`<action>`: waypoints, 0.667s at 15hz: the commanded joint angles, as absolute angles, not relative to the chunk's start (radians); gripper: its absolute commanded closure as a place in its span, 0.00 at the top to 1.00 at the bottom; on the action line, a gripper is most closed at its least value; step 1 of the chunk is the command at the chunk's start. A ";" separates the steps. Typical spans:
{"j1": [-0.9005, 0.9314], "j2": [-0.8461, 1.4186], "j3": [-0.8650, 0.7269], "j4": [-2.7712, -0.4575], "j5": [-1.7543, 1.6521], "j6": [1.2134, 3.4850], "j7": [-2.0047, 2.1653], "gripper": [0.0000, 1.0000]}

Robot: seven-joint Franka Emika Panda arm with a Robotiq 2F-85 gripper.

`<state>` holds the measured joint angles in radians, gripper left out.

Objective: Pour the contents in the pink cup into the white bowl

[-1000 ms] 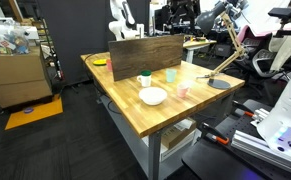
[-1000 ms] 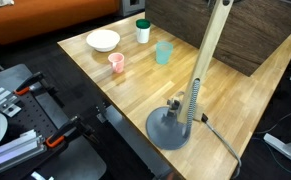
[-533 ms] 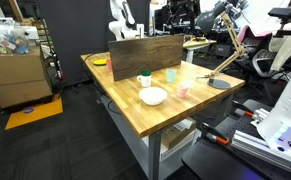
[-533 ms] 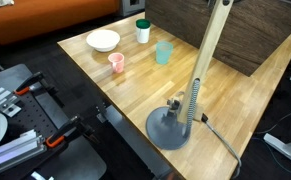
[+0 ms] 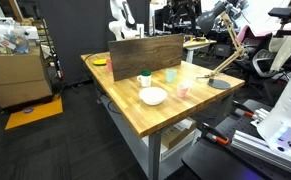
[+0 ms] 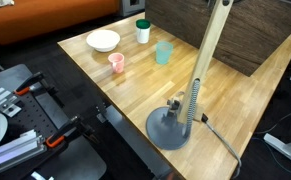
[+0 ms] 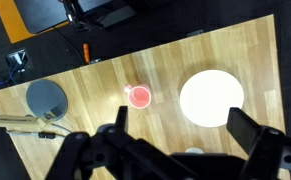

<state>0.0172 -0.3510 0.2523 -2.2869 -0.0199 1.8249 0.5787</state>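
Surface: a light butcher-block tabletop [image 5: 135, 115] on a grey frame, with a dark wooden board [image 5: 145, 50] standing upright across it. Room: a cluttered workshop with a dark floor, a yellow mat [image 5: 35, 110] and stacked cardboard boxes [image 5: 15, 70].

In both exterior views the pink cup [image 5: 182, 91] stands near the tabletop's middle, just beside but apart from the white bowl [image 5: 153, 96]. A light blue cup [image 6: 163, 52] and a green-rimmed cup [image 6: 143, 31] stand closer to the board. A desk lamp base [image 6: 173, 127] sits near one corner.

Besides the first exterior view, only the wrist view shows the claw [image 7: 180, 120]. Its fingers [image 7: 116, 120] are spread wide, clamped on nothing, above the tabletop. Looking straight down, this view also shows the reddish inside of the cup, which lies between the lamp base and the bowl.

The pink cup is upright, its long axis vertical and its mouth facing up.
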 commanded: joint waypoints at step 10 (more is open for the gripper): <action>-0.055 -0.346 0.113 -2.345 -0.034 1.887 0.708 1.00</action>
